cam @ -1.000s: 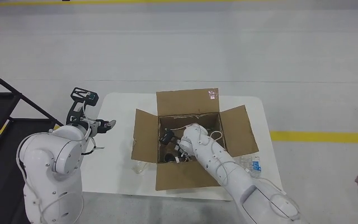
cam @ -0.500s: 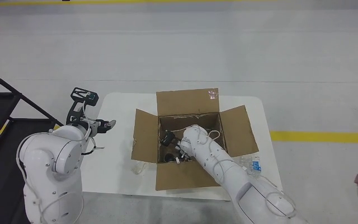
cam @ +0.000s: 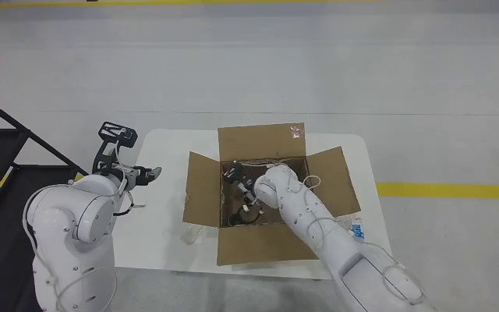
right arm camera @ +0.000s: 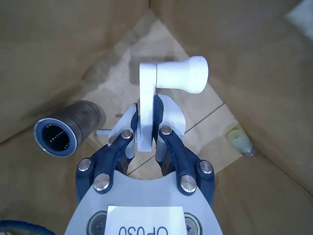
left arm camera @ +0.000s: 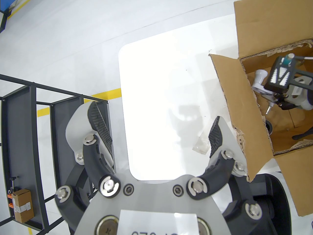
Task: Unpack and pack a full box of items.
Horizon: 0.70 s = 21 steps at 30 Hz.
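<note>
While pinched by its flat arm, the white crank handle (right arm camera: 181, 78) hangs inside the box (right arm camera: 73, 25), right tool (right arm camera: 146, 105) clamped on it, probably for lifting out; dark linear bearing (right arm camera: 64, 129) lies beside on box floor; left tool (left arm camera: 156, 116) gapes empty over the worktop (left arm camera: 159, 74), well apart

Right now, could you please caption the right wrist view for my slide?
Right gripper clamps a white crank handle inside the cardboard box, near a metal cylinder.
</note>
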Each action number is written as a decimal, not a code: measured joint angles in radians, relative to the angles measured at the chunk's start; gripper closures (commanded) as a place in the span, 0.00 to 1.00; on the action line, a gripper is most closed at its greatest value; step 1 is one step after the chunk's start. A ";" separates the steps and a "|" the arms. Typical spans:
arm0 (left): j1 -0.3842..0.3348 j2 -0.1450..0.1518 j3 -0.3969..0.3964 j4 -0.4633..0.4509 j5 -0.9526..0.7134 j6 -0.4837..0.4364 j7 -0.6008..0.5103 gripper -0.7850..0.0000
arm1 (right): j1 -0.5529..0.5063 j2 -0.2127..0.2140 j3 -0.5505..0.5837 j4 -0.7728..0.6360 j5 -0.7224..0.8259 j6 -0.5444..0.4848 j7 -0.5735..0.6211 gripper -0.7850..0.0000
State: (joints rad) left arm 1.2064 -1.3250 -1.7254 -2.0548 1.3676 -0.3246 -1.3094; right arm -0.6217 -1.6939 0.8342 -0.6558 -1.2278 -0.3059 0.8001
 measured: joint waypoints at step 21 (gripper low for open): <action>0.000 0.000 0.000 0.000 0.000 0.000 0.000 0.00 | -0.762 0.204 0.592 -1.187 0.308 -0.133 0.046 1.00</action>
State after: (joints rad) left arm 1.2064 -1.3250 -1.7254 -2.0548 1.3676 -0.3246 -1.3094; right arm -1.3835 -1.4897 1.4265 -1.8428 -0.9196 -0.4393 0.8464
